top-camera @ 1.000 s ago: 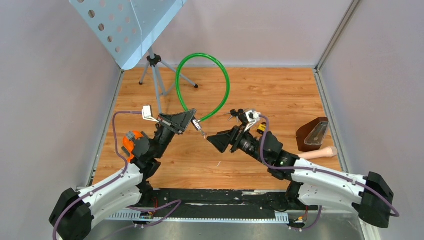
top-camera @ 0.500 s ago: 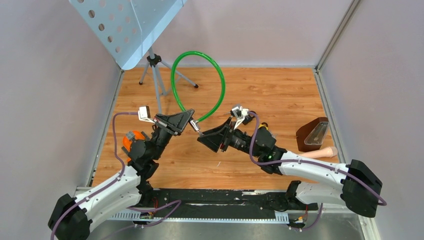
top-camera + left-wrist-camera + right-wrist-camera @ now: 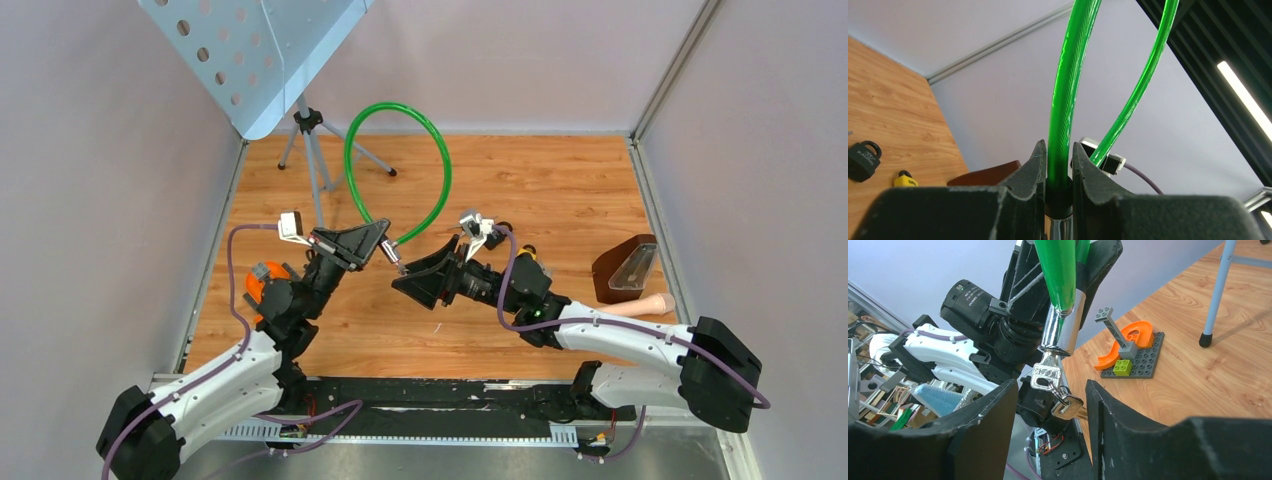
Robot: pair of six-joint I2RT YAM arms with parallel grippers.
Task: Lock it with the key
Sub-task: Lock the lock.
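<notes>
Right arm has swung in toward the left one over the last second, and the right end effector point(image 3: 1050, 386) now sits with its fingers spread on either side of the key point(image 3: 1046, 376), a gap showing on both sides, nothing pinched. That key hangs from the chrome barrel point(image 3: 1063, 332) of the green cable lock point(image 3: 441, 160), blade up in the barrel, with a second key dangling off its ring (it droops between the right fingers, too). Over on the other side, the left end effector point(image 3: 1058, 150) is pressed together on the green cable just above that barrel, holding the whole loop up in the air, well off the desk point(image 3: 570, 190).

Down on the wooden desk: a black padlock point(image 3: 862, 159) and a small yellow padlock point(image 3: 905, 180) near each other, an orange curved piece on a grey brick plate point(image 3: 1135, 352), a brown holder point(image 3: 612, 272) by the right wall. At the back left stands a tripod point(image 3: 312, 150) carrying a pale blue perforated panel point(image 3: 255, 50). Plain lilac walls close in the desk on three sides.
</notes>
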